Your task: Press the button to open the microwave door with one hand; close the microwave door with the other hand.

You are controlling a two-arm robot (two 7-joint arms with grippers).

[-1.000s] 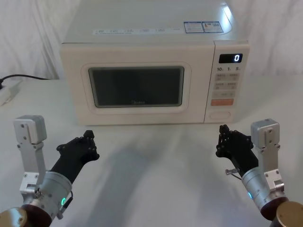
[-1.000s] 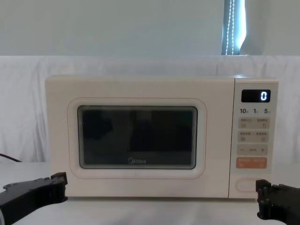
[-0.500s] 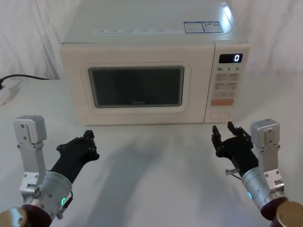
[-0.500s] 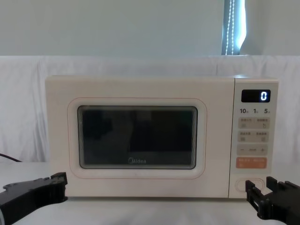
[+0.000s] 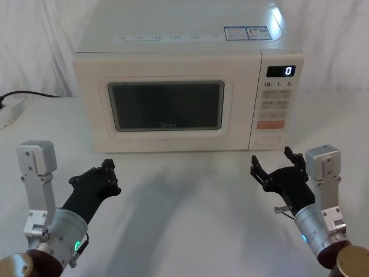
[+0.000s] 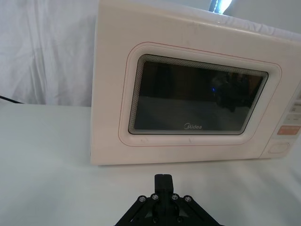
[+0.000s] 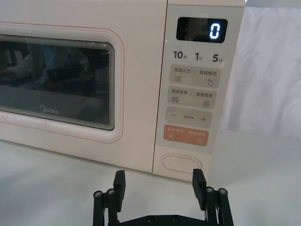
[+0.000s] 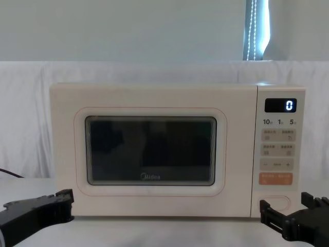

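Note:
The cream microwave (image 5: 173, 34) stands at the back of the table, and its door (image 5: 166, 105) with the dark window is closed. At the bottom of the control panel is the wide blank button (image 5: 268, 139), seen close in the right wrist view (image 7: 181, 162). My right gripper (image 5: 272, 161) hovers just in front of the button, a short way off it, open wide with nothing between its fingers (image 7: 159, 179). My left gripper (image 5: 108, 167) is shut and holds nothing. It rests low in front of the door's lower left corner (image 8: 66, 198).
An orange button (image 5: 270, 124) and small printed keys sit above the big button, under the lit display (image 5: 281, 71). A black cable (image 5: 29, 94) and a white object (image 5: 8, 112) lie at the far left. White table (image 5: 184, 202) stretches between the grippers.
My right gripper's fingers have spread from shut to wide open, staying in front of the button. The left arm and the door have not moved.

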